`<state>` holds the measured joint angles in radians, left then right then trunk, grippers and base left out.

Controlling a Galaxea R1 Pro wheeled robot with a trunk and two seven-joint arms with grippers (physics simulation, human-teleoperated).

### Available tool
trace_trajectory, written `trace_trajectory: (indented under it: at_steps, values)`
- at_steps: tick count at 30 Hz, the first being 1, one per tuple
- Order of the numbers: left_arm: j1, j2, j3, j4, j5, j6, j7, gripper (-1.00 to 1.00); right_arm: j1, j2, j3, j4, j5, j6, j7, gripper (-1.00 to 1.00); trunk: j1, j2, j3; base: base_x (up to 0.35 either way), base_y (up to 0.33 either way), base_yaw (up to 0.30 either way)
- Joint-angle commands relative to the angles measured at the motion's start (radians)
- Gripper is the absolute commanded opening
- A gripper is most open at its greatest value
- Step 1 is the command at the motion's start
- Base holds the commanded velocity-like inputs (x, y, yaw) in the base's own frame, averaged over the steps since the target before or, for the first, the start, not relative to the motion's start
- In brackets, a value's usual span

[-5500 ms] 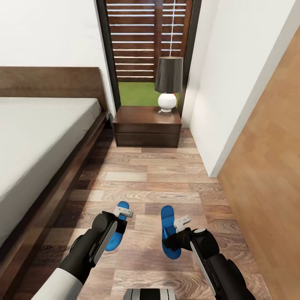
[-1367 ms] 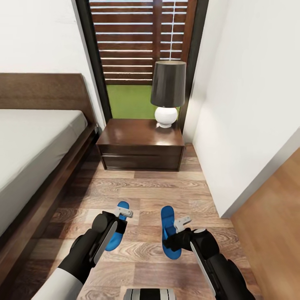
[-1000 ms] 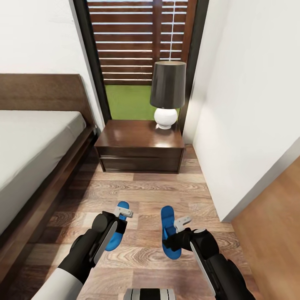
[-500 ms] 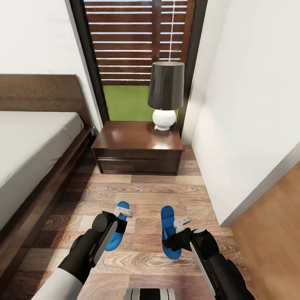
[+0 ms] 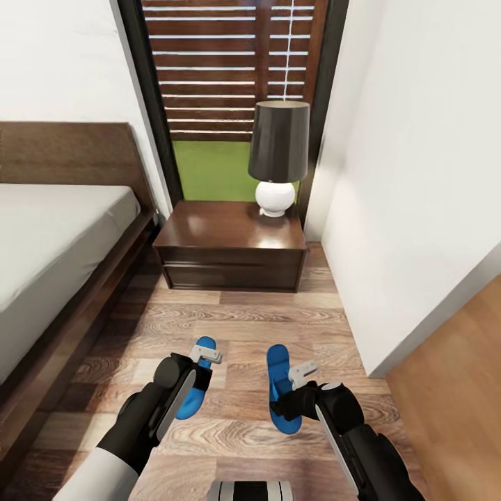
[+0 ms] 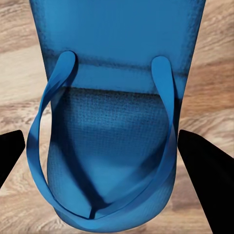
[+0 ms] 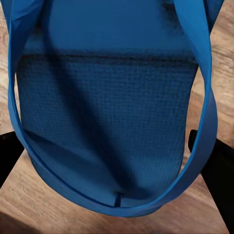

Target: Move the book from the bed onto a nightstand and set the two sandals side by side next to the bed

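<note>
Left hand (image 5: 206,360) closed around one blue sandal (image 5: 191,394); dark fingers (image 6: 207,183) sit on either side of its sole in the wrist view. Right hand (image 5: 302,374) likewise grips the other sandal (image 5: 279,390), both sandals held over the wood floor (image 5: 264,327), apart from each other. Ahead: nightstand (image 5: 229,245) with lamp (image 5: 278,156) beside the bed (image 5: 56,236); book not seen.

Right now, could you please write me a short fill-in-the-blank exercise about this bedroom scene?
1. Each gripper carries one ____ sandal: the left gripper one, the right gripper the other.
2. The lamp stands on the ____.
3. The bed lies on the robot's ____ side.

Missing words: blue; nightstand; left
</note>
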<state>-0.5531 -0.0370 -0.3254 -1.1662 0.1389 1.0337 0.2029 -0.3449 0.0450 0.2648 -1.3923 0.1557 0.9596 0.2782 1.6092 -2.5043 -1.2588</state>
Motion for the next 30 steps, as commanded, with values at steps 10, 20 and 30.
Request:
trace_trajectory:
  at_steps: [10,20,30]
  values:
    - [-0.001,0.000,-0.001,0.003,0.010,-0.001,0.010,-1.00,-0.001,0.001,0.001,0.001,0.011,0.004,0.009,-1.00,0.000,0.000,-0.014,0.000,0.000,0.096]
    - [-0.001,0.000,-0.001,0.005,0.010,-0.008,0.010,-1.00,-0.001,0.000,0.001,0.001,0.011,0.004,0.009,-1.00,0.000,0.000,-0.028,0.000,0.000,0.108]
    - [-0.001,0.000,-0.001,0.005,0.010,-0.010,0.010,-1.00,0.000,0.001,0.001,0.001,0.012,0.004,0.009,-1.00,0.000,0.000,-0.042,0.000,0.000,0.109]
